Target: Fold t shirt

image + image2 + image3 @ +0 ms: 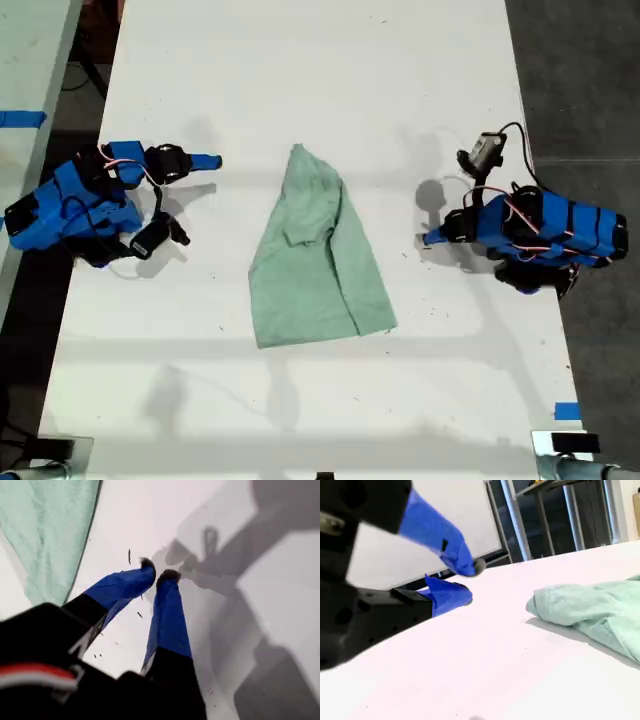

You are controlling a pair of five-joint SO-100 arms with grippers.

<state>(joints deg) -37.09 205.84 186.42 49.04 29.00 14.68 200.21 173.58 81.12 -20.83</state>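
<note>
T shirt (318, 255) folded between my first tool (159, 573), nearly closed; second tool (468, 582) parted, both empty

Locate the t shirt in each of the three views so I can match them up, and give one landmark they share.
Exterior view: the t shirt lies in the middle of the white table, between the two arms, its point away from the camera.
First wrist view: a mint edge, apart from my first gripper.
Second wrist view: its bunched end, apart from my second gripper.
Shared landmark: the white table.
</note>
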